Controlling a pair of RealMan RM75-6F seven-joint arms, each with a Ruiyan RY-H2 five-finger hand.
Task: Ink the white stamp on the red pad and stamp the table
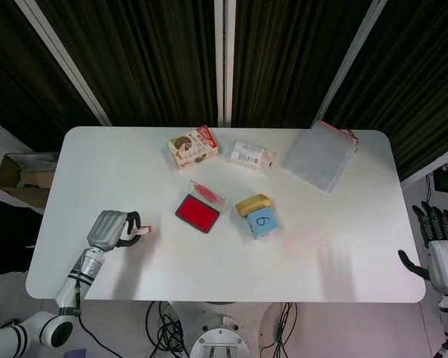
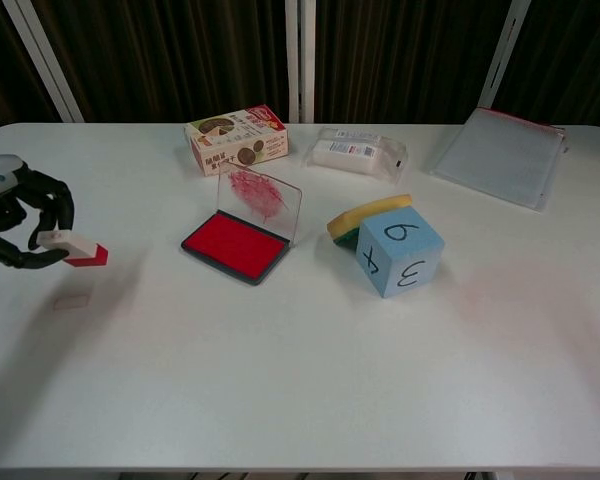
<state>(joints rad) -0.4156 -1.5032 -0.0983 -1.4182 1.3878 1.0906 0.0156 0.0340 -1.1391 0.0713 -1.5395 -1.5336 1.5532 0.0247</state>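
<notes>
White stamp (image 2: 72, 246): hanging clear of the table (image 2: 280, 380) at its far left, white handle pinched in the left robot hand (image 2: 15, 225), red end pointing toward the middle of the table and tilted nearly level.
Left robot hand: gripping the stamp by its handle with the fingers curling round it, likely so the stamping face is staying free of both fingers and table; in the head view the same hand (image 1: 110, 228) is showing near the left front edge.
Mark on the table (image 2: 70, 299): a faint pale rectangle is lying just below the raised stamp; I judge it to be a trace left where the stamp stood, which would mean the inking on the pad is still to come, though it is too faint to be sure.
Red pad (image 2: 234, 245): sitting open near the centre, well apart from the stamp, its clear lid (image 2: 261, 202) standing upright behind it and smeared red.
Snack box (image 2: 236, 141): lying behind the pad, out of the way.
Wrapped packet (image 2: 358, 154): resting to the right of the box.
Blue cube (image 2: 400, 258): sitting right of the pad, touching a yellow sponge (image 2: 368, 216).
Grey pouch (image 2: 500, 156): lying at the far right rear.
Right robot hand (image 1: 439, 250): idling off the table's right edge, fingers spread and holding nothing.
Obstacles: nothing is standing between the stamp and the bare table below it.
</notes>
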